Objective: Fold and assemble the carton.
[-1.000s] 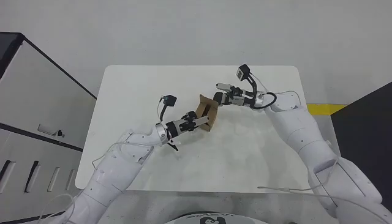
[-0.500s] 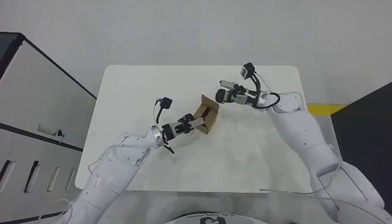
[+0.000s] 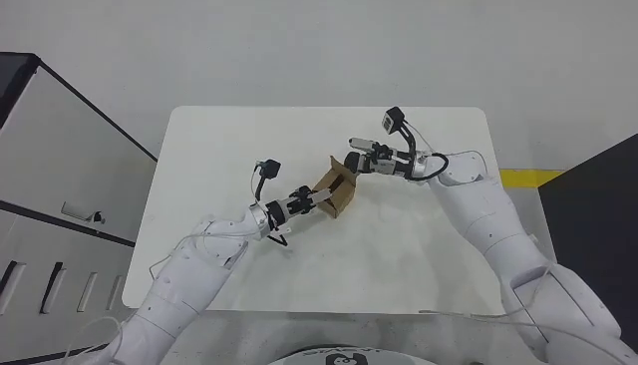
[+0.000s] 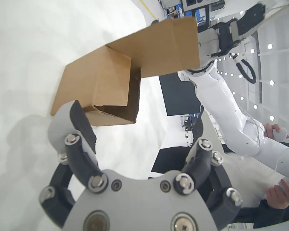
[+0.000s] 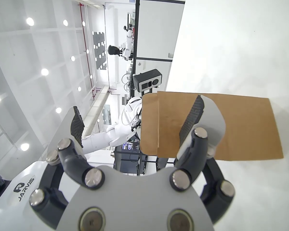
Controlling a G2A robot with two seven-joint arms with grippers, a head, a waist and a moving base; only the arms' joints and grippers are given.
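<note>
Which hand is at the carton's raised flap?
The right hand, open, with one finger over the raised flap of the brown cardboard carton; the left hand, also open, is at its body.

carton (image 3: 339,185) standing in the table (image 3: 429,265) middle, left gripper (image 3: 320,200) close at one side, right gripper (image 3: 351,162) at the opposite flap, free passage over the wide surface around

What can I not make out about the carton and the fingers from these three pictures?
Left wrist view: the inside of the carton is dark under its raised flap, and one of the left fingers hides a corner.
Right wrist view: one of the right fingers covers part of the carton; contact cannot be told.
Top view: the carton is too small to show its fine details.
</note>
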